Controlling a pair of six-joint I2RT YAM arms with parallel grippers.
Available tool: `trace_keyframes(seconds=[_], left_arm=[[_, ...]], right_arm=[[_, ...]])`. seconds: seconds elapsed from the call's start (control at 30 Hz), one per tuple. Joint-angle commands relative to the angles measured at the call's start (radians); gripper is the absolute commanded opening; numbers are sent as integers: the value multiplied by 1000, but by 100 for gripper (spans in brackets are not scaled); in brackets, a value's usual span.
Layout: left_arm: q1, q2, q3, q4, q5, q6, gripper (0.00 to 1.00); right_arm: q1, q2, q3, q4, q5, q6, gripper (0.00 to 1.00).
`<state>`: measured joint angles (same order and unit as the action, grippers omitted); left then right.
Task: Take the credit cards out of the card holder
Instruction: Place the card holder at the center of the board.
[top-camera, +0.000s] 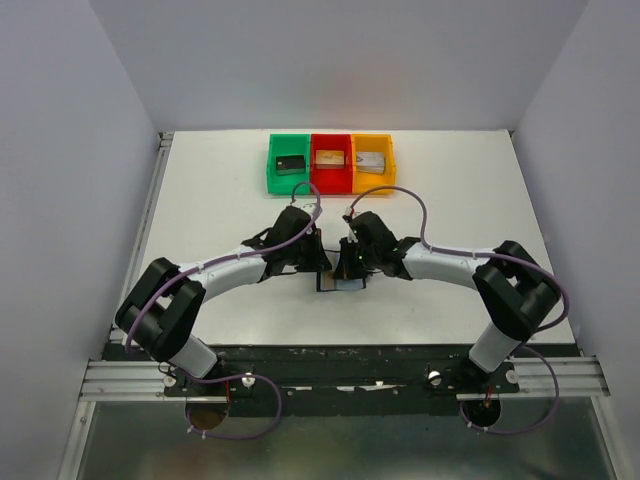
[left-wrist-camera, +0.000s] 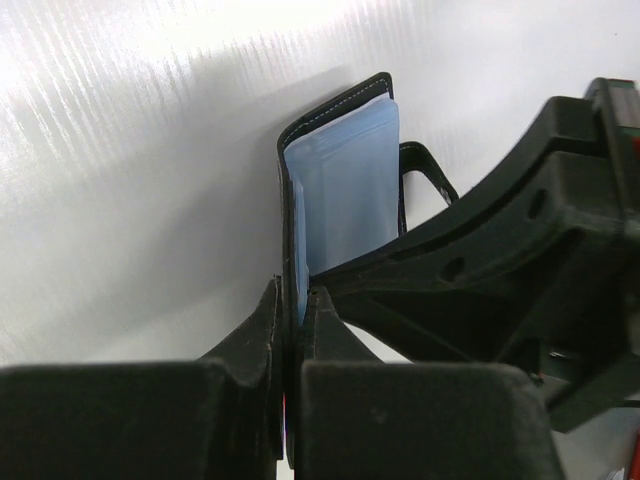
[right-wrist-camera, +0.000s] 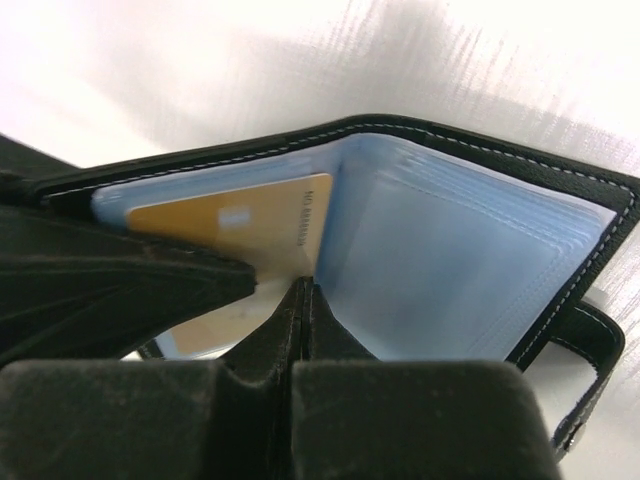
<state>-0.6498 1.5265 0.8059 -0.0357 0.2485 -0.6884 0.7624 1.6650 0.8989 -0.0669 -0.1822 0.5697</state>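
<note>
Centre of the table (top-camera: 460, 200), both arms meet over the card holder (top-camera: 342, 282). It stands open on its edge, black cover with pale stitching outside, glossy blue sleeves (right-wrist-camera: 450, 250) fanned inside.

Left fingers (left-wrist-camera: 250, 345) are clamped on the holder: the black cover and a blue sleeve run straight down between the two tips, pinched flat. From the left wrist view the rest of the holder rises upright beyond the tips, its closing tab (left-wrist-camera: 425, 170) looping out on the far side, and the right arm's black frame crowds in just beside it.

Right fingers (right-wrist-camera: 325, 340) are pressed tight together, no gap showing. Their tips sit right at the fold, inside the open holder, meeting the inner edge of the tan-gold card (right-wrist-camera: 250, 225). Whether they nip the card itself or only the sleeve around it, I cannot tell. The card lies in the half of the holder that the left fingers grip, and one of those fingers crosses in front of its lower part.

Writing? There is a line of small print along the card's inner edge and a pale patch near its middle, both too blurred to read. No brand shows on the cover.

At the far edge, well apart, sit the green bin (top-camera: 288, 186), the red bin (top-camera: 330, 186) and the orange bin (top-camera: 372, 184), side by side and touching, a blocky item in each.
</note>
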Motion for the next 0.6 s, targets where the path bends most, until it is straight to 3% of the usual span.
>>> trace_keyframes(seconds=[0.0, 0.57], left_arm=[[3, 11, -5, 28, 23, 0, 0], [59, 44, -22, -23, 17, 21, 0]], right_arm=[[-20, 48, 29, 10, -14, 9, 2], [-104, 21, -77, 30, -19, 7, 1]])
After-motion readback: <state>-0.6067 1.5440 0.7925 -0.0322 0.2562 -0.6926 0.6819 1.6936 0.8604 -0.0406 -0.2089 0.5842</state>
